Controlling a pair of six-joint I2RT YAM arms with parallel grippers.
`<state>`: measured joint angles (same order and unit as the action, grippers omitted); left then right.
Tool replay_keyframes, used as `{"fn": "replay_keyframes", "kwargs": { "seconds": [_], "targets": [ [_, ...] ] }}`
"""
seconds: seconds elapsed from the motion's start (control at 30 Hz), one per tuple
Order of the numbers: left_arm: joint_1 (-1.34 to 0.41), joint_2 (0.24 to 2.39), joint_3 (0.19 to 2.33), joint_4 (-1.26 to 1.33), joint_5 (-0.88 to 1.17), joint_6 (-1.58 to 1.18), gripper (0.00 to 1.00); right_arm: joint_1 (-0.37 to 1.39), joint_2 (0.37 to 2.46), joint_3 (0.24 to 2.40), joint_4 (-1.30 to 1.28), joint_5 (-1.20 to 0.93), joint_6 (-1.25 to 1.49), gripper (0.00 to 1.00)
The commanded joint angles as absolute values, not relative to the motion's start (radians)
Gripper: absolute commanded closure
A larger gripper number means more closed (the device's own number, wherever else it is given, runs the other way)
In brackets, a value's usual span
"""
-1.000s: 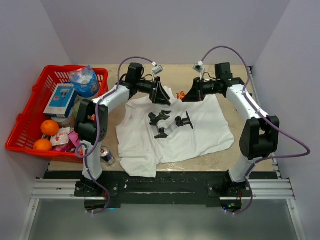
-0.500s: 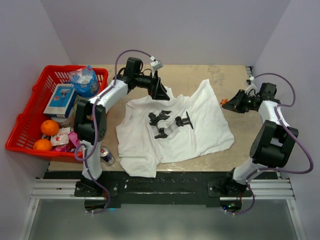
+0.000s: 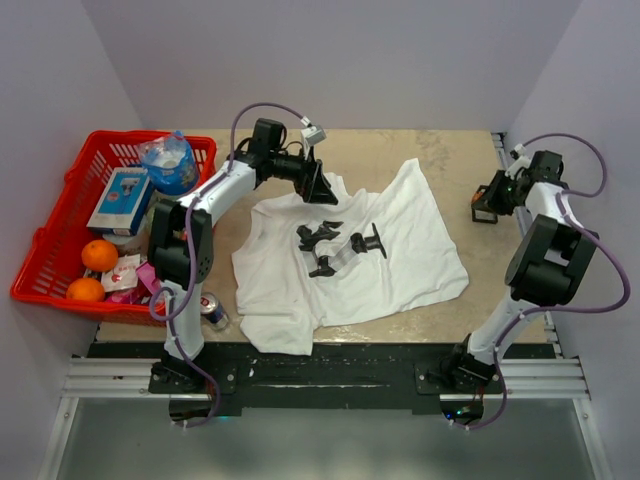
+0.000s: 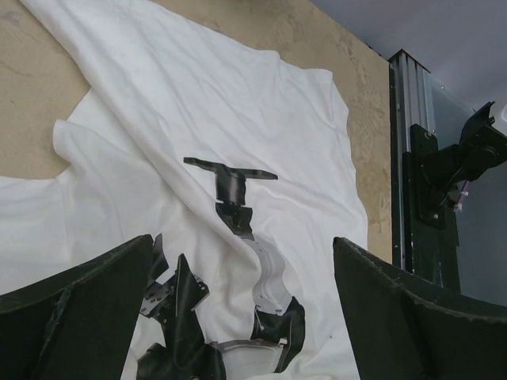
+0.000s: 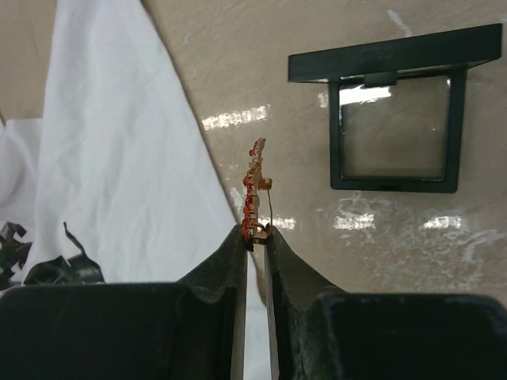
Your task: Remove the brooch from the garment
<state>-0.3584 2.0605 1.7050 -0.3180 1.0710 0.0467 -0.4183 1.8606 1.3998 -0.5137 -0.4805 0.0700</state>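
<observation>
The garment [image 3: 350,262], a white T-shirt with a black print, lies spread on the table and also shows in the left wrist view [image 4: 238,103] and the right wrist view [image 5: 119,142]. My left gripper [image 3: 322,185] hovers open over the shirt's far edge, its jaws [image 4: 243,245] wide apart above the print with nothing between them. My right gripper [image 3: 487,203] is at the table's far right, clear of the shirt. Its jaws [image 5: 255,231] are shut on the brooch [image 5: 255,190], a small tan and red piece standing up from the tips above bare table.
A black square case with a clear window [image 5: 394,119] lies on the table just beyond the brooch. At the left, a red basket [image 3: 40,270] holds oranges, a bottle and a box. A can [image 3: 213,312] stands by the left arm's base. A metal rail [image 4: 400,158] runs along the table's right edge.
My right arm swung from the shirt's collar out to the table's far right, carrying the brooch off the garment. The left gripper stayed over the shirt, open.
</observation>
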Motion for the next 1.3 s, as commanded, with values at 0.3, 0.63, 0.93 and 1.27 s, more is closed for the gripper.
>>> {"fn": "replay_keyframes", "kwargs": {
  "seconds": [0.3, 0.63, 0.93, 1.27],
  "targets": [
    [-0.354, 2.02, 1.713, -0.337, 1.055, 0.087, 0.0, -0.419, 1.92, 1.462, -0.495, -0.364, 0.006, 1.0],
    [-0.362, 2.034, 1.72, -0.339, 1.055, 0.084, 0.0, -0.42, 1.971, 1.496, -0.497, -0.305, -0.055, 1.0],
    [-0.364, 2.034, 1.717, -0.351, 1.048, 0.098, 0.01, -0.419, 2.0, 1.514, -0.492, -0.296, -0.081, 1.0],
    [-0.371, 2.036, 1.718, -0.356, 1.04, 0.103, 0.0, -0.419, 2.025, 1.523, -0.483, -0.299, -0.081, 1.0]
  ]
}}
